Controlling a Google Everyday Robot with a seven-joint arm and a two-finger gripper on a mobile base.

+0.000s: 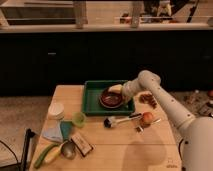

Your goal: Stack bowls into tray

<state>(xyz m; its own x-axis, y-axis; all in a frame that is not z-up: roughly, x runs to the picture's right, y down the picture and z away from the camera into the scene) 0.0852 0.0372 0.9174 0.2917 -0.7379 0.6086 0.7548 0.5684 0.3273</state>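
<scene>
- The rectangular bright green plastic tray (pixel 93 98) with low walls sits on the light wooden bench (pixel 125 145), toward its back edge.
- A wide, shallow, glossy maroon-brown bowl (pixel 111 98) lies inside the tray, in its right half.
- The pale robot arm (pixel 160 97) reaches in from the tray's right side; its claw (pixel 118 90) is at the bowl's far right rim, and I cannot tell how far open it is or whether it grips the bowl.
- Just in front of the tray's right corner lie a dark-headed brush (pixel 116 121) and a reddish round fruit (pixel 146 118).
- Left of the tray stands a white stack of bowls (pixel 56 110); a small green cup (pixel 78 119) sits near the tray's front-left corner.
</scene>
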